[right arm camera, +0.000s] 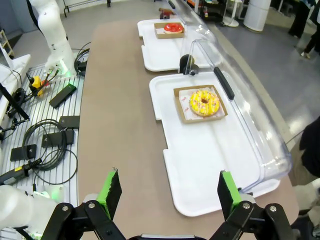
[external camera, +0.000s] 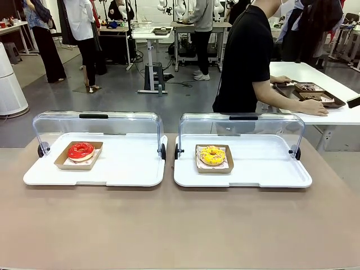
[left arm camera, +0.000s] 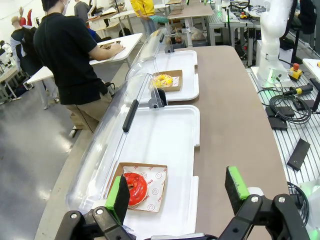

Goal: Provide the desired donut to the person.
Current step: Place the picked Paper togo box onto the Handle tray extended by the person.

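Left pincer (left arm camera: 177, 192) jaws spread wide, nothing held, hovering over the desk (left arm camera: 235, 125). Just ahead and slightly left of its fingers: red-glazed donut (left arm camera: 135, 187) in a cardboard tray, on a white serving tray (left arm camera: 170, 135) with clear lid (left arm camera: 107, 150) rolled back.

Right pincer (right arm camera: 167, 192) likewise wide open and empty (above bare desk edge). Ahead of it, a little right: yellow-glazed donut (right arm camera: 204, 101) in its cardboard tray on the second white tray (right arm camera: 200, 150).

Beyond both trays, the person (external camera: 247, 56) stands at the far side, turned away, hands on a dark tray (external camera: 309, 94) on a neighbouring white table.
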You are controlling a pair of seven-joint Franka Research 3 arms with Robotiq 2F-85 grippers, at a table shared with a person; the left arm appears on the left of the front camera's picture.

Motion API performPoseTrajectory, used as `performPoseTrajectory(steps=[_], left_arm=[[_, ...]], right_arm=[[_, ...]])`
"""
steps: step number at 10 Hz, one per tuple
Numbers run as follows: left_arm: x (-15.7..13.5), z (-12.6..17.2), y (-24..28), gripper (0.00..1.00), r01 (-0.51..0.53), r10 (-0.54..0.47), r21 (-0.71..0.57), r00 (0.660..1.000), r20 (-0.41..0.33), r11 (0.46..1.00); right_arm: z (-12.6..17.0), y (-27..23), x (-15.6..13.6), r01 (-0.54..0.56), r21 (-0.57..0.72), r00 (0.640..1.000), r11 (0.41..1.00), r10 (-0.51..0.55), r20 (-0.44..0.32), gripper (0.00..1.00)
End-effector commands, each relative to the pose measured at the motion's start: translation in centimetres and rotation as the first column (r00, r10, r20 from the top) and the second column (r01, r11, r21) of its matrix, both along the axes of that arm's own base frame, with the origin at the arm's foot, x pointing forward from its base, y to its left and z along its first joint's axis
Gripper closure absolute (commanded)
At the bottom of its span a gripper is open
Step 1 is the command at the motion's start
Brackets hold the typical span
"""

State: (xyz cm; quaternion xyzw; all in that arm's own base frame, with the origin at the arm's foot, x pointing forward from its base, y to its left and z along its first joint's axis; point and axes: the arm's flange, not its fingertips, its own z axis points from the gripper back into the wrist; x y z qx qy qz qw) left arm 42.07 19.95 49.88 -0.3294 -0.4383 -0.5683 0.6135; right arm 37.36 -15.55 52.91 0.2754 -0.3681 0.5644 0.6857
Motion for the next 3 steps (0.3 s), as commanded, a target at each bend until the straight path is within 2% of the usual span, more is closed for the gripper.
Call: performPoseTrajectory(steps=[1, 3], left_arm=[[-0.16, 0.16, 0.02, 0.0, -0.001, 0.001, -0.002, 1.0, 0.005, 1.0], [-0.16, 0.16, 0.02, 0.0, -0.001, 0.001, -0.002, 1.0, 0.005, 1.0]], right_arm=[[-0.05, 0.0, 0.02, -0.006, 0.0, 1.0, 1.0, 0.006, 0.006, 0.0], [-0.05, 0.0, 0.02, -0.006, 0.0, 1.0, 1.0, 0.006, 0.006, 0.0]])
